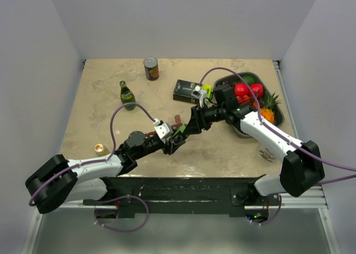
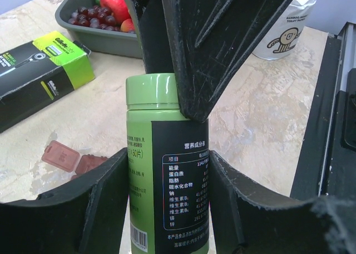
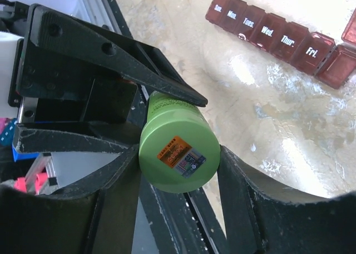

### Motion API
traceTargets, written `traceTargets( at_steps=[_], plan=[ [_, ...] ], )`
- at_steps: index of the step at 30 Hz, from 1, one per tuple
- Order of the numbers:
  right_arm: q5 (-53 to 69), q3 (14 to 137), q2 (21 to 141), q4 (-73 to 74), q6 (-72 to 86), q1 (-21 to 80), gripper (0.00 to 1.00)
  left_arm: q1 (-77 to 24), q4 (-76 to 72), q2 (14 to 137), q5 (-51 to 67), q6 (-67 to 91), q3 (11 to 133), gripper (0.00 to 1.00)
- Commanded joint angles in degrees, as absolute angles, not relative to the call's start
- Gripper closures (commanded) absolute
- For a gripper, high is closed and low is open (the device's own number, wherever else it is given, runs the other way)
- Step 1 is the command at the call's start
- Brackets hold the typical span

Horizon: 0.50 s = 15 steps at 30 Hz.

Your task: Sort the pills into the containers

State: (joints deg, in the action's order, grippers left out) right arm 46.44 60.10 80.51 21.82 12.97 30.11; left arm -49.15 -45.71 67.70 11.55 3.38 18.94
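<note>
A green pill bottle [image 1: 179, 135] with a black label is held above the table's middle by both grippers. My left gripper [image 2: 167, 160] is shut on the bottle's body [image 2: 146, 170]. My right gripper [image 3: 179, 160] is shut on its green cap [image 3: 177, 145], which has an orange sticker. In the left wrist view a right finger [image 2: 222, 48] presses on the cap from above. The maroon strip of containers [image 3: 272, 34] lies on the table beside the bottle, its lids marked with weekdays. It also shows in the left wrist view [image 2: 67, 156] and, partly hidden, in the top view [image 1: 177, 120]. No loose pills show.
A black-and-lime box [image 1: 186, 90] lies behind the grippers. A dark tray of fruit [image 1: 278, 117] stands at the back right. A green glass bottle [image 1: 127, 95], a can [image 1: 151, 68], a small brass object [image 1: 100, 149] and a wrapped roll of toilet paper also stand on the table.
</note>
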Motion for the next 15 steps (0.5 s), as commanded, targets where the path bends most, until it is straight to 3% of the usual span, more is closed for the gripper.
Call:
traceTargets(
  at_steps=[1, 4, 9, 12, 15],
  plan=[
    [58.87, 63.54, 80.86, 20.39, 6.96, 31.29, 0.82, -49.22, -49.31, 67.06, 18.18, 0.27, 20.74, 1.0],
    [64.15, 67.14, 82.0, 28.09, -8.91, 31.9, 0.9, -49.13, -47.46, 67.41, 22.84, -2.02, 21.62, 1.0],
    [67.59, 79.79, 89.2, 61.04, -50.78, 34.45, 0.93, -48.25, -44.57, 68.99, 32.07, -2.64, 24.16, 1.0],
    [65.4, 84.02, 91.31, 71.0, -62.27, 37.43, 0.95, -47.9, -43.33, 70.4, 36.81, -2.29, 25.66, 1.0],
    [59.52, 84.11, 89.05, 68.83, -62.76, 40.42, 0.95, -47.81, -42.63, 72.15, 40.42, -1.67, 26.8, 1.0]
  ],
)
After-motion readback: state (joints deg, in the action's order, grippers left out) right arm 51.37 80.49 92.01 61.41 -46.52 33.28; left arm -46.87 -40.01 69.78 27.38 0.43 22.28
